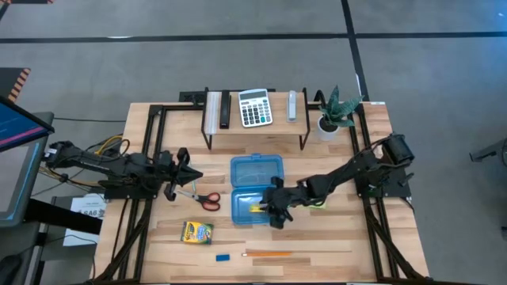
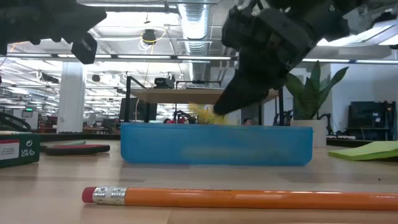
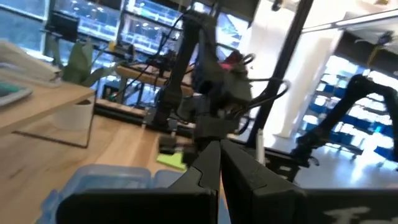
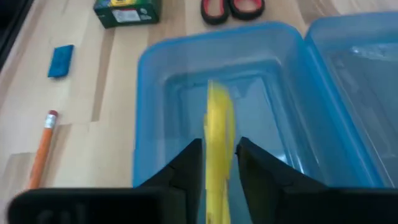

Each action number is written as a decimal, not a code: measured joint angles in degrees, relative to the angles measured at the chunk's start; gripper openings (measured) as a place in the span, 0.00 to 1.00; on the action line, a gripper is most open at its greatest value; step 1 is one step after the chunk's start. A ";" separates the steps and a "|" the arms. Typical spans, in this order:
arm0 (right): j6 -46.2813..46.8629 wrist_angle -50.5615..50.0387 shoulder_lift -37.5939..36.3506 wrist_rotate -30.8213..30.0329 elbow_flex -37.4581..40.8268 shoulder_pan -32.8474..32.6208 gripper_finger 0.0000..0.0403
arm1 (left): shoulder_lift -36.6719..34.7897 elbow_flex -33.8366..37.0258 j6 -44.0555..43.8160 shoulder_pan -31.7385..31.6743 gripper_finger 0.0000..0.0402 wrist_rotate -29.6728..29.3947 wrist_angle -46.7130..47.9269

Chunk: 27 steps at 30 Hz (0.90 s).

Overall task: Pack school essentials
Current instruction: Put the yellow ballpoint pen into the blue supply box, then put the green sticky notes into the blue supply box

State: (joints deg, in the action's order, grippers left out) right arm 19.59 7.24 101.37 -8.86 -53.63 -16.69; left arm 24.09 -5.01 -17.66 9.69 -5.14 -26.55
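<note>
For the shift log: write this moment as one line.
right end effector opening, releasing yellow item | over open blue translucent plastic case | left end effector shut, idle

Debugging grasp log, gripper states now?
Left gripper: shut, empty, above table's left side.
Right gripper: opening, releasing yellow item, over blue case.

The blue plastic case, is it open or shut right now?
Open. The blue plastic case lies spread with its lid flat beside the tray, and the right end effector releases a yellow item over the tray.
</note>
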 joint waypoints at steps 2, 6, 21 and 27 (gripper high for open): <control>-0.17 -3.61 -0.57 0.00 -1.40 -0.01 0.37 | 0.38 0.01 0.27 0.00 0.00 -1.78 -0.02; 1.74 -14.22 -3.80 -0.07 -3.74 -0.22 0.43 | 0.69 0.04 0.19 -0.04 0.00 -4.46 -0.05; 37.06 -27.79 -33.30 -20.61 16.85 -18.85 0.39 | 0.66 0.06 -0.01 -0.02 0.00 -4.58 -0.17; 58.91 -27.85 -36.50 -22.75 26.91 -25.47 0.40 | 0.69 0.08 -0.05 -0.02 0.00 -4.81 -0.54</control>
State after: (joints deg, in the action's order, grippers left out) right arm 78.50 -20.61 64.87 -31.61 -26.72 -42.15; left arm 24.77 -4.93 -17.72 9.67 -9.95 -27.08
